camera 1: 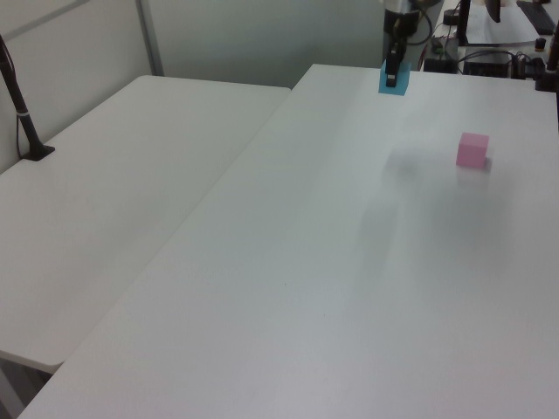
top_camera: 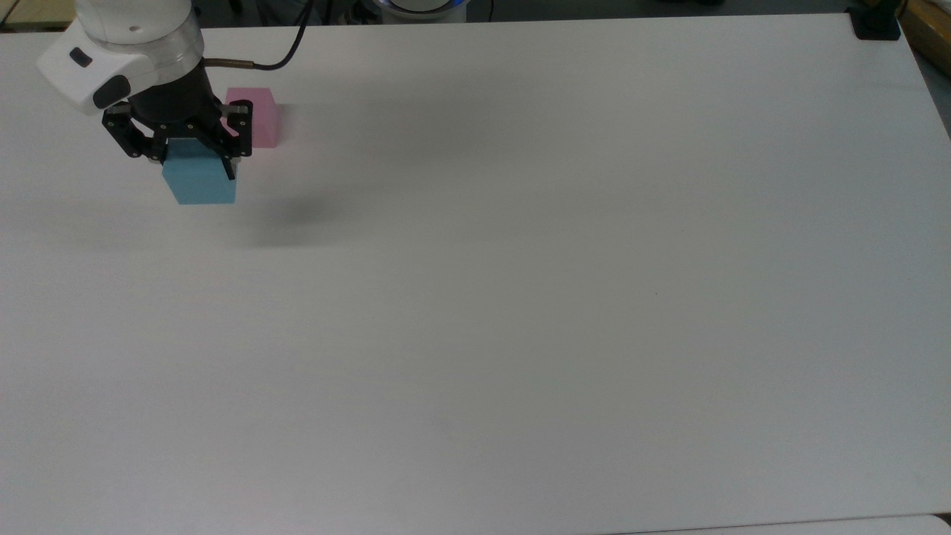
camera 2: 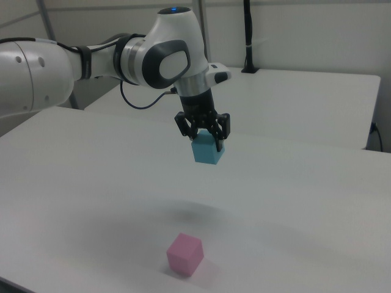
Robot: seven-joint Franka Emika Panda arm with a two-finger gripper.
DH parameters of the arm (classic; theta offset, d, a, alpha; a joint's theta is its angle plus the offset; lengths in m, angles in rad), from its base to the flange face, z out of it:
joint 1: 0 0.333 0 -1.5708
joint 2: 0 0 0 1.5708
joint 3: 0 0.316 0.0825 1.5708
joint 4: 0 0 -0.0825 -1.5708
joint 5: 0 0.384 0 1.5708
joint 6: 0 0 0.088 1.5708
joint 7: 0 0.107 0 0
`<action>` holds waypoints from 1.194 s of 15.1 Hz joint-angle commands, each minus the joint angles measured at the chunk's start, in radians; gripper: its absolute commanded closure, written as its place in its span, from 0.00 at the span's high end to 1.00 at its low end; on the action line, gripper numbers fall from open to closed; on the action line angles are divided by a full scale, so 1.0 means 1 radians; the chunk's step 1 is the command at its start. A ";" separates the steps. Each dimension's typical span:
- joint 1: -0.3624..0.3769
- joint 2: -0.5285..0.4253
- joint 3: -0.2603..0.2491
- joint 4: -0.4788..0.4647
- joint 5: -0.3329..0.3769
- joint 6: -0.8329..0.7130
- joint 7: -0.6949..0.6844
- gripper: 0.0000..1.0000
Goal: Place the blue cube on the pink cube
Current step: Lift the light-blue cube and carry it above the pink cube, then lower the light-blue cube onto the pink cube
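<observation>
My gripper (top_camera: 195,165) (camera 2: 206,145) (camera 1: 393,77) is shut on the blue cube (top_camera: 199,180) (camera 2: 208,151) (camera 1: 394,80) and holds it well above the white table (top_camera: 520,260). The cube's shadow falls on the table below it. The pink cube (top_camera: 256,119) (camera 2: 184,254) (camera 1: 472,150) rests on the table, apart from the blue cube. In the top view it lies just up and to the right of the gripper; in the right view it sits low near the front edge, below the held cube.
A second white table (camera 1: 113,201) stands at the left view's left, with a black post (camera 1: 22,113) on it. A black clamp (top_camera: 875,22) sits at the top view's far right corner. Cables and equipment (camera 1: 489,52) lie beyond the table's far end.
</observation>
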 commanded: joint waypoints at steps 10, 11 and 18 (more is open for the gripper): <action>-0.053 -0.409 -0.001 -0.461 0.011 0.028 -0.088 0.34; -0.065 -0.463 -0.001 -0.518 0.013 0.027 -0.115 0.34; -0.086 -0.578 -0.021 -0.653 0.034 0.028 -0.178 0.34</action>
